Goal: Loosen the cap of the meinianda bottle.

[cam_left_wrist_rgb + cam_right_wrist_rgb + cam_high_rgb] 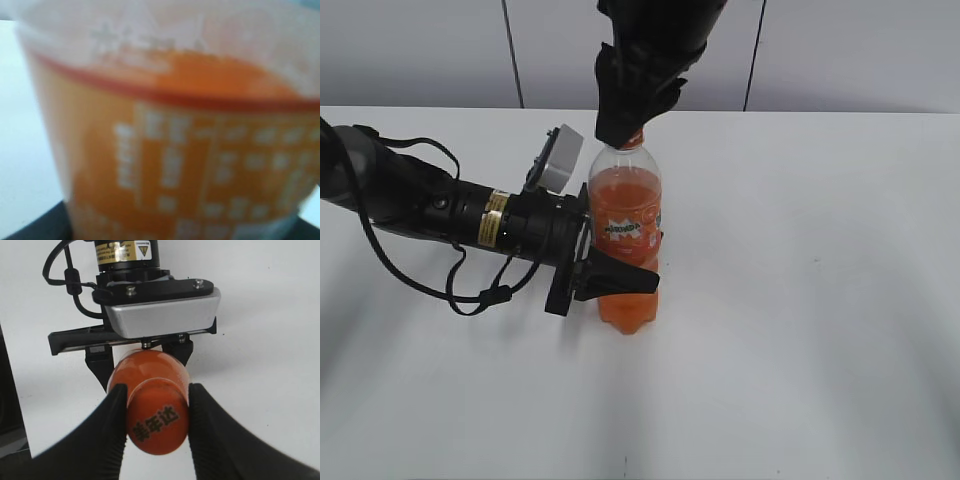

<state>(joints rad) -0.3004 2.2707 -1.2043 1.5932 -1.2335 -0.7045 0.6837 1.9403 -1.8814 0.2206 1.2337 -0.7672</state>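
Here, seen from the exterior camera, the Mirinda bottle (627,240) stands upright on the white table (800,300), roughly in the middle of it. The left gripper (620,280) comes in sideways from the bottle's left and clasps the lower body, one dark finger (620,272) lying across the front just under the label. The right gripper (623,130) hangs straight above the bottle and is closed down over its top, so the cap itself is partly hidden from here; only a bit of its orange and the clear neck show beneath the black fingers.

From the left wrist camera the bottle fills nearly the whole frame, blurred: orange label (200,165) with pale lettering, clear shoulder above it. A dark edge of the gripper shows at the bottom left, hard against the bottle.

From the right wrist camera, looking down on the bottle, the orange cap (157,422) with dark lettering on top sits squarely between the two black fingers (112,430), which press on its ribbed sides from left and right. Beyond the cap, past the bottle's orange shoulder, the left arm's silver wrist camera housing (162,315) and black jaw rail sit close against the bottle.
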